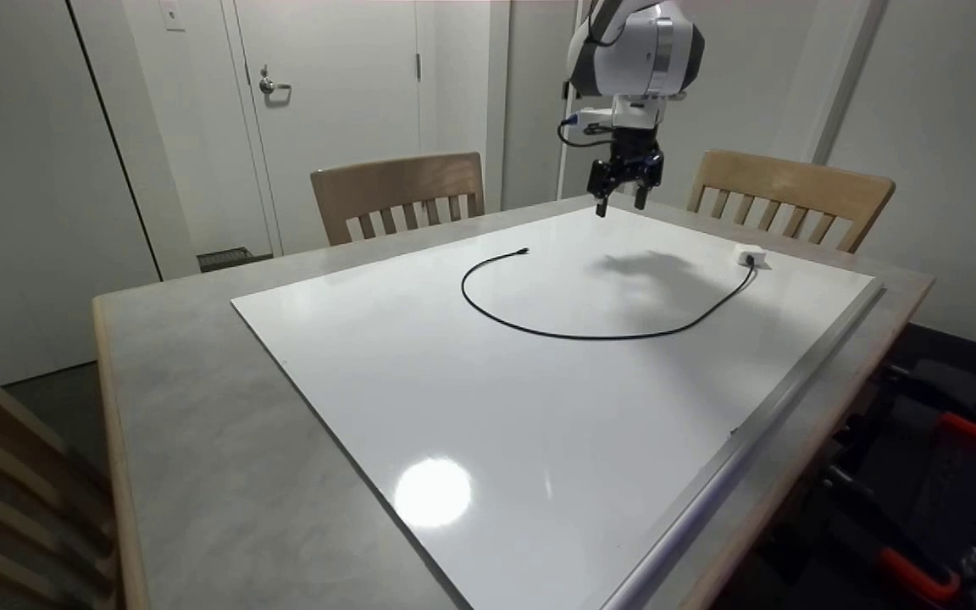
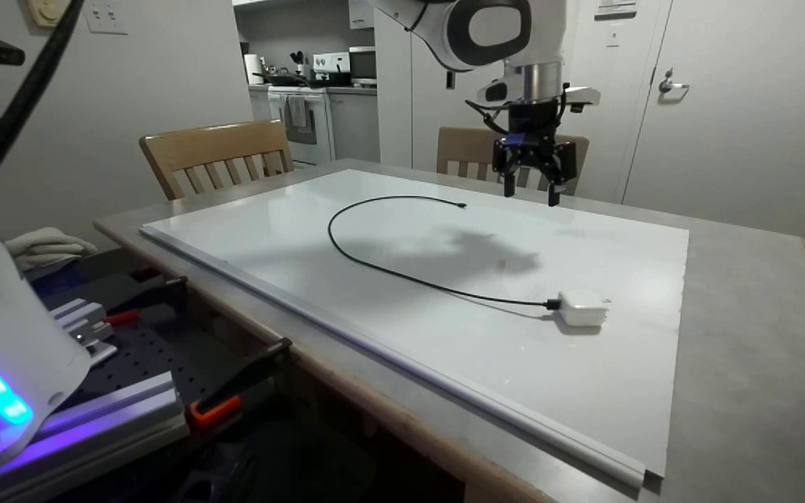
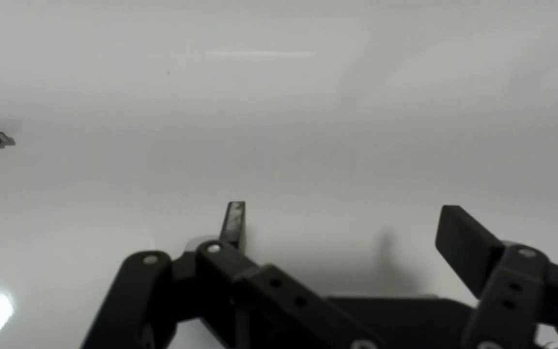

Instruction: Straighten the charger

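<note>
Hovering: gripper (image 2: 531, 198), jaws wide apart, empty | charger (image 1: 598, 338): curved, inside whiteboard (image 1: 539, 415) edges | bare surface: between charger and rail (image 2: 388, 351)

Black cable (image 1: 602, 338), white board (image 1: 539, 415)

In an exterior view, on the board (image 1: 496, 407) laid on the table (image 1: 191, 398), the cable (image 1: 598, 338) is spread before the gripper (image 1: 621, 205), the adapter (image 1: 747, 252) to its right.
</note>
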`<action>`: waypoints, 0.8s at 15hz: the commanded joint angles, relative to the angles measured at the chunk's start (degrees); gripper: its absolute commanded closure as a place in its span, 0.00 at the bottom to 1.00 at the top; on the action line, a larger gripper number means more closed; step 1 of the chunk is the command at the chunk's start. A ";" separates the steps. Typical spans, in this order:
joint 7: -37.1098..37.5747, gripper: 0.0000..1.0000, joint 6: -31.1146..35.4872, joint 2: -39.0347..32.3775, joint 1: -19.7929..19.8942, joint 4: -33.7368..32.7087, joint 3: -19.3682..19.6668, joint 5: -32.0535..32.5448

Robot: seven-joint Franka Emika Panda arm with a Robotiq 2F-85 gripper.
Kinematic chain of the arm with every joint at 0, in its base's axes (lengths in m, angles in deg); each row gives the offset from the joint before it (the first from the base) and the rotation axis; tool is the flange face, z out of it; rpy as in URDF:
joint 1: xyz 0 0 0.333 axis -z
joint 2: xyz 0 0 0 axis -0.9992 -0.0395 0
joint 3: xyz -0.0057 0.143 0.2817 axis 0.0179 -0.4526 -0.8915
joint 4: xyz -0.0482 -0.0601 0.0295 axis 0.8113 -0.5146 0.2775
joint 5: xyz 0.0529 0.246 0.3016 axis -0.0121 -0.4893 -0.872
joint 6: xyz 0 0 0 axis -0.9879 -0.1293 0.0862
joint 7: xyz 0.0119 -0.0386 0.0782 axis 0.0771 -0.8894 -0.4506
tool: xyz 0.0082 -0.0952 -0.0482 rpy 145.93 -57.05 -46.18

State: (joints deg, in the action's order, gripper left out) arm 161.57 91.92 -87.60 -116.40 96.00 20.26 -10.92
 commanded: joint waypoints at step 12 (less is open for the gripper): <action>-6.99 0.00 -5.31 12.51 30.27 -12.40 -39.94 39.84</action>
State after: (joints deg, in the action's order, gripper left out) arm 152.86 86.06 -75.85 -88.92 83.62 -15.96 25.58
